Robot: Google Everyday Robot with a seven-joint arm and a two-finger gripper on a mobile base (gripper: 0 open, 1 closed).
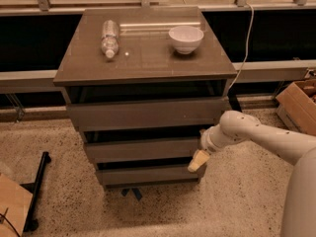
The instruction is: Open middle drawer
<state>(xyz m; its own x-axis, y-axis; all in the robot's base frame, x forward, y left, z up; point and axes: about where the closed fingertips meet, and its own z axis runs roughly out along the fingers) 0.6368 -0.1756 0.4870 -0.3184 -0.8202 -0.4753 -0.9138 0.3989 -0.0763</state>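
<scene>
Cabinet top [148, 63] holds lying bottle [109, 38] and white bowl [185, 38]; gripper [197, 161] low by its front.
</scene>
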